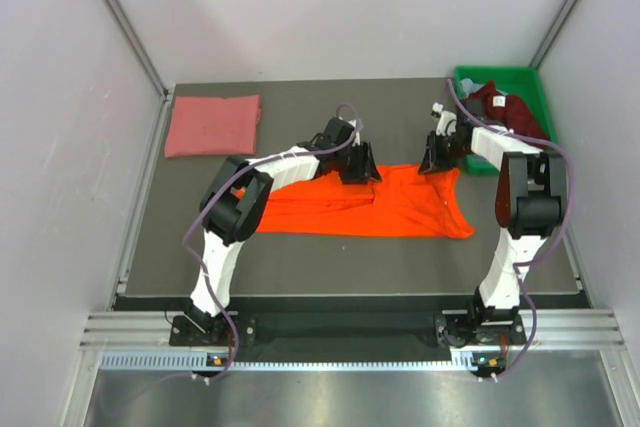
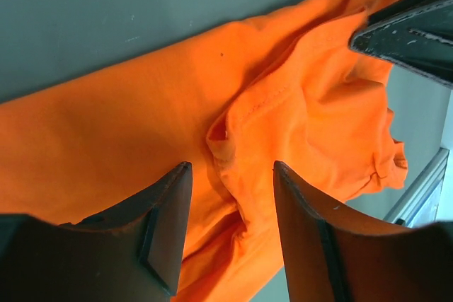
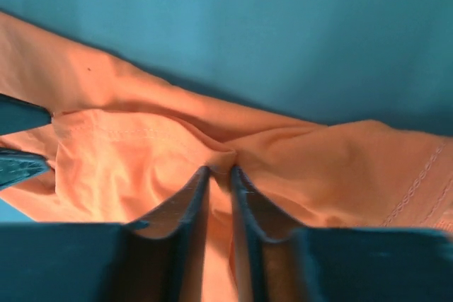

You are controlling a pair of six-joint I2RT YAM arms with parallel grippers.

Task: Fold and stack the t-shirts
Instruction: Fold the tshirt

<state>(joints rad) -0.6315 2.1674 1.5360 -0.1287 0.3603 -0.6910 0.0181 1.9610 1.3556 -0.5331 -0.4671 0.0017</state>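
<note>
The orange shirt (image 1: 385,209) lies rumpled across the middle of the table (image 1: 300,262), its long axis running left to right, with the left gripper (image 2: 232,167) standing apart over a fold at its far edge and the right gripper (image 3: 219,169) pinched on a ridge near its far right corner.

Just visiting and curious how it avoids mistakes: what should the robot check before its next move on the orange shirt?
1. Right jaws closed on orange t-shirt: ok, pinching a fold.
2. Left jaws gripping it: not ok, open astride a ridge of cloth.
3. Shirt lies flat: not ok, bunched along its far edge.
4. Pink t-shirt folded, lying apart: ok.
5. Maroon t-shirt out of the way in green bin: ok.
</note>
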